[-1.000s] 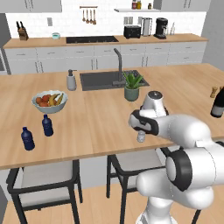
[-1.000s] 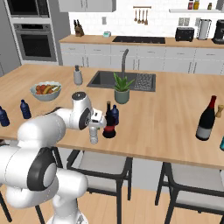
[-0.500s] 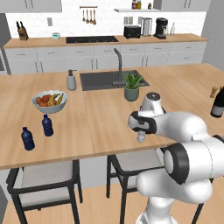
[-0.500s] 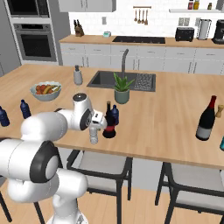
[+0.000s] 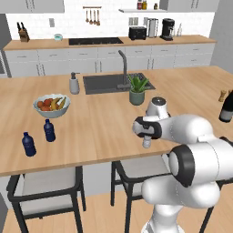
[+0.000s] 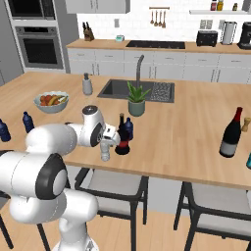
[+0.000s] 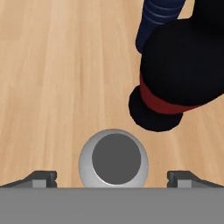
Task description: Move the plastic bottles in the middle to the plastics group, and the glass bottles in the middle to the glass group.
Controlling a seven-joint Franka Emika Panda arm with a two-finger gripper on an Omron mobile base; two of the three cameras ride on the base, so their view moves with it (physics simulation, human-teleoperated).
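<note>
The clear greyish plastic bottle [image 7: 113, 159] with a dark grey cap stands near the island's front edge, seen from above in the hand view. My gripper [image 7: 113, 178] is open right over it, one fingertip [image 7: 41, 178] on each side, not touching. From the base views the gripper [image 6: 105, 145] hangs over that bottle [image 6: 105, 154]. Just beyond stand the squat dark glass bottle [image 6: 121, 140] with a red band and a dark blue plastic bottle [image 6: 129, 128]. The plastics group, two blue bottles [image 5: 49, 130] [image 5: 28, 144], stands at far left. The tall glass bottle [image 6: 231, 133] stands at right.
A fruit bowl [image 5: 51, 105] and a grey soap dispenser [image 5: 73, 84] are on the left half of the island. A potted plant [image 5: 137, 90] stands by the sink [image 5: 109, 82]. A brown pepper grinder [image 6: 246, 124] is beside the tall bottle. Stools sit under the front edge.
The hand has sunk slightly over the clear bottle. Its jaws have stayed wide, and the bottles have not moved.
</note>
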